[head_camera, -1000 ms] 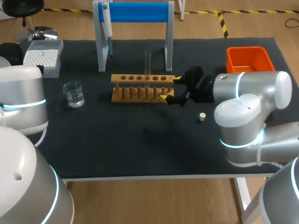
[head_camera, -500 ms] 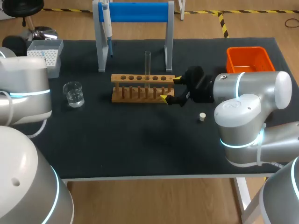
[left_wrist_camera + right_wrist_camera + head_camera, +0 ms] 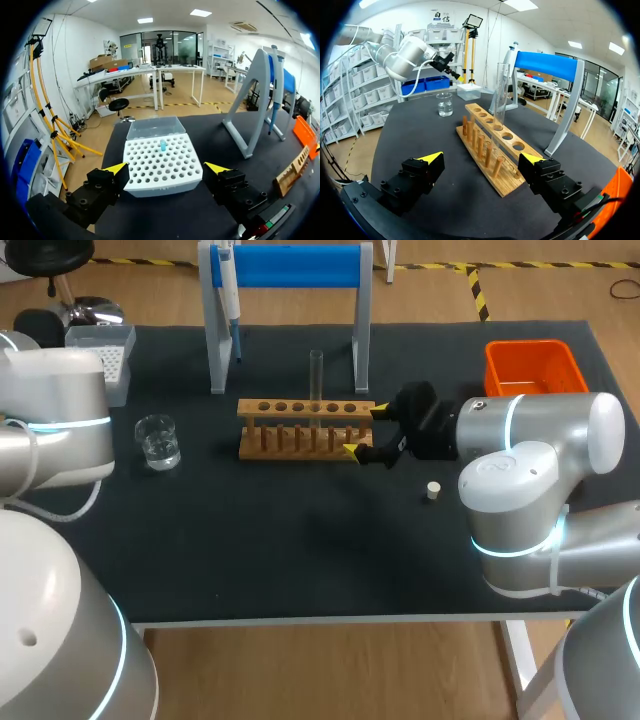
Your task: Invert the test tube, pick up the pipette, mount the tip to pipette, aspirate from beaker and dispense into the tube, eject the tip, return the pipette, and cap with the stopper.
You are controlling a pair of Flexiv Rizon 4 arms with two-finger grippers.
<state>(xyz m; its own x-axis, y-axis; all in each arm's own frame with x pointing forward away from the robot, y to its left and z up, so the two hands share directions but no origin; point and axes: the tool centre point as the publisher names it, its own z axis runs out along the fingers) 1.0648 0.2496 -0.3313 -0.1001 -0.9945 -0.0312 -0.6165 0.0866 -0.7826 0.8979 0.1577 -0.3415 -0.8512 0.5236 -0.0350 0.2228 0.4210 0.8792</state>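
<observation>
Right gripper [image 3: 365,430] fingers wide open, empty, at 3 o'clock end of rack [image 3: 300,430]. Left gripper [image 3: 166,168] wide open, empty, tip box [image 3: 160,155] just ahead. Test tube [image 3: 316,375] upright in rack, inversion probably done. Pipette [image 3: 228,295] unpicked, 11 o'clock of rack; stopper [image 3: 433,490] loose at 4 o'clock. Remaining steps undone.
</observation>
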